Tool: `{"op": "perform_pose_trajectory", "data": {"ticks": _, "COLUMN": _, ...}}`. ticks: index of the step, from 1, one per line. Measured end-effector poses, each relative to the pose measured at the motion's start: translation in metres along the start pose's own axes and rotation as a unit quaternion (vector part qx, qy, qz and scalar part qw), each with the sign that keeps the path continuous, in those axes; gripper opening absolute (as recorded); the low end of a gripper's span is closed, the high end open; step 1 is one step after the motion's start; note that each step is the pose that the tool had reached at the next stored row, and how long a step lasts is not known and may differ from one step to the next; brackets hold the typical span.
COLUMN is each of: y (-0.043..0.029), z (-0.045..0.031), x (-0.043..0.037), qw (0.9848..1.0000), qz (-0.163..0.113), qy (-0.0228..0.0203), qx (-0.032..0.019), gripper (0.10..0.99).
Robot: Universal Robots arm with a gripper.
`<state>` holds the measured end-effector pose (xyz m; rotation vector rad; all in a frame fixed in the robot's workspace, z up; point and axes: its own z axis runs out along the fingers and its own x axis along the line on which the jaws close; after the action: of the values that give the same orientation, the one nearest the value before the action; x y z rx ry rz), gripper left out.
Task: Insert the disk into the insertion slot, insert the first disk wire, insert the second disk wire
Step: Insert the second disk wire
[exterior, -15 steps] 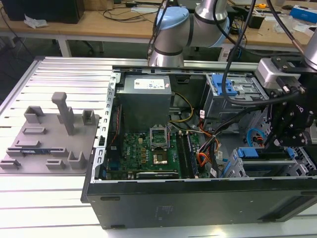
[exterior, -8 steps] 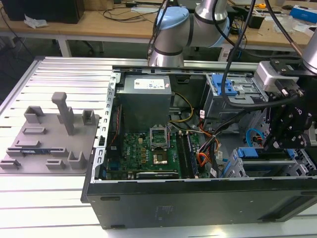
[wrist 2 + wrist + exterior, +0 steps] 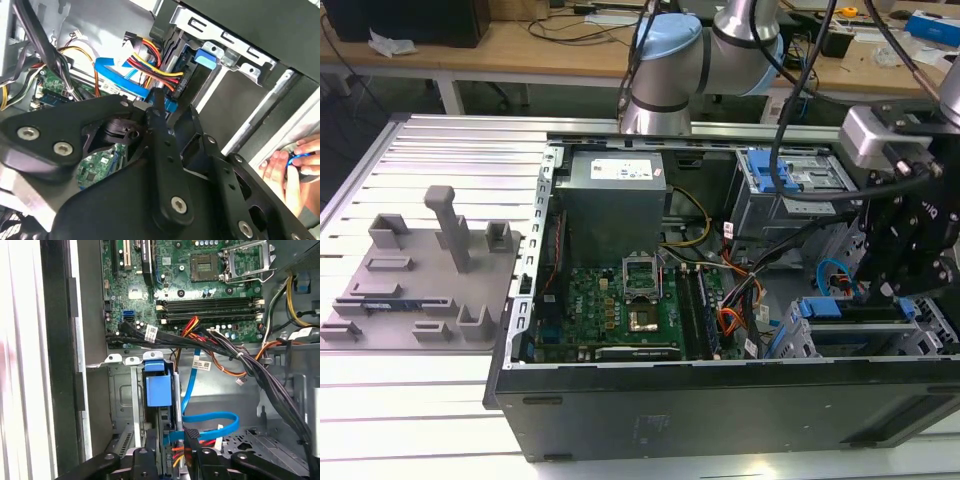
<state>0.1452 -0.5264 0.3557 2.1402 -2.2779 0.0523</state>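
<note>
— What did the exterior view show?
— The gripper [image 3: 900,262] hung low inside the case [image 3: 720,400], at the slot [image 3: 850,335] beside the motherboard [image 3: 620,310]. The disk [image 3: 825,308] already sat in that slot, its blue carrier showing.

— And the second wrist view?
— The jaws looked half open around a connector at the disk's [image 3: 172,102] rear, though I couldn't tell whether they gripped it. A wire step seemed in hand; seating a plug calls for straight alignment. A hand [image 3: 287,162] rested outside the case.

— The first wrist view?
— The arm pointed down along the disk [image 3: 157,392], blue cable [image 3: 210,420] looped beside it.
</note>
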Motion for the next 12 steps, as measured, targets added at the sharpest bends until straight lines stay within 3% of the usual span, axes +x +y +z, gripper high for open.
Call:
{"op": "perform_pose_trajectory", "data": {"ticks": 6, "y": 0.0001, "z": -0.0298, "x": -0.0075, "qw": 1.0, "qz": 0.0, "qy": 0.0081, "qx": 0.0005, "gripper": 0.357}}
{"op": "perform_pose_trajectory", "data": {"ticks": 8, "y": 0.0001, "z": -0.0439, "x": -0.01, "qw": 0.9999, "qz": 0.0, "qy": 0.0141, "qx": 0.0009, "gripper": 0.357}}
{"op": "perform_pose_trajectory", "data": {"ticks": 10, "y": 0.0002, "z": -0.0479, "x": -0.0117, "qw": 0.9998, "qz": 0.0, "qy": 0.0191, "qx": 0.0012, "gripper": 0.345}}
{"op": "perform_pose_trajectory", "data": {"ticks": 12, "y": 0.0002, "z": -0.0479, "x": -0.0117, "qw": 0.9998, "qz": 0.0, "qy": 0.0199, "qx": 0.0013, "gripper": 0.212}}
